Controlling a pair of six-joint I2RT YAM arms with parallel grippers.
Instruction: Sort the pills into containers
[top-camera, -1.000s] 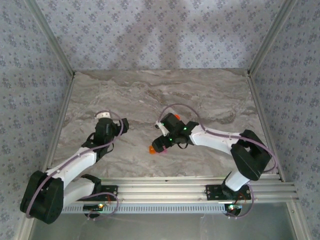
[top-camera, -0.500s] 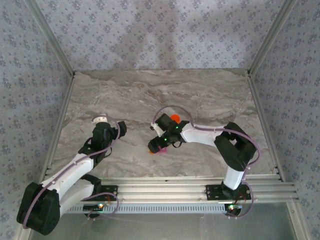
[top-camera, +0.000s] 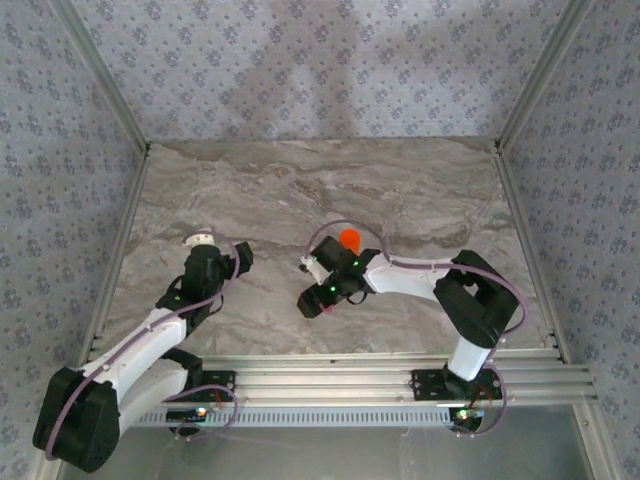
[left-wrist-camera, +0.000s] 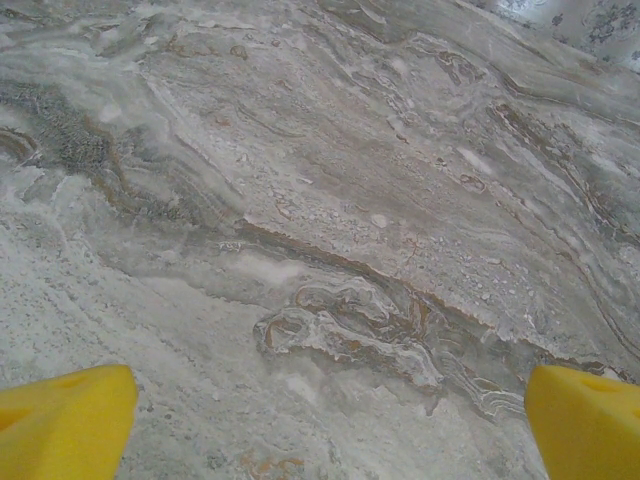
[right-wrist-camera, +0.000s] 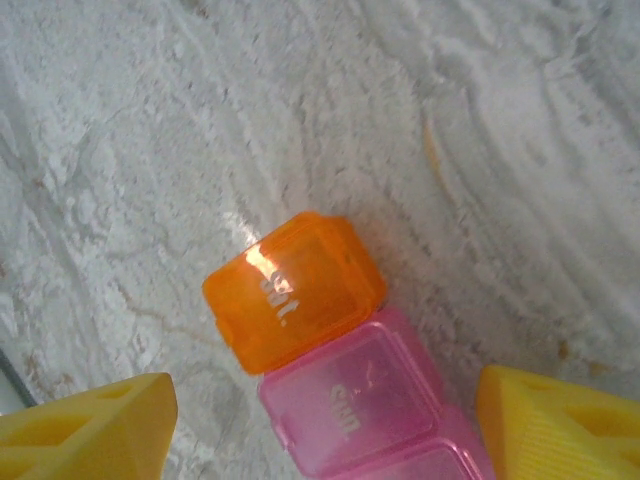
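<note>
Right wrist view: containers (right-wrist-camera: 322, 345) lie on the surface (right-wrist-camera: 150, 120) directly under the right hand (right-wrist-camera: 322, 428).
Orange box (right-wrist-camera: 295, 290) leads, pink box (right-wrist-camera: 350, 400) sits between the parted, empty fingers (right-wrist-camera: 90, 430); row's long axis runs away from the wrist. Left hand (left-wrist-camera: 330, 425), wide and empty, is well apart.

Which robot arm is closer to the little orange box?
Right. The right end effector hangs above the orange box, jaws apart. The left end effector is away to its left, over the table.
</note>
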